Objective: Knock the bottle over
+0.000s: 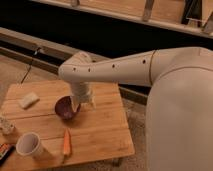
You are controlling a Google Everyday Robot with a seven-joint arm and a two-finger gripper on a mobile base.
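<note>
Your claw (83,104) hangs low over the middle of the wooden table (107,131), above the right rim of the purple bowl (63,108); you cannot tell whether it is spread or pressed together. The bottle (6,125) stands upright well to the claw's left in view, at the table's edge. Below the claw lies an orange carrot (66,143), with a white cup (28,145) further left. A pale block (29,100) sits far left of the claw.
</note>
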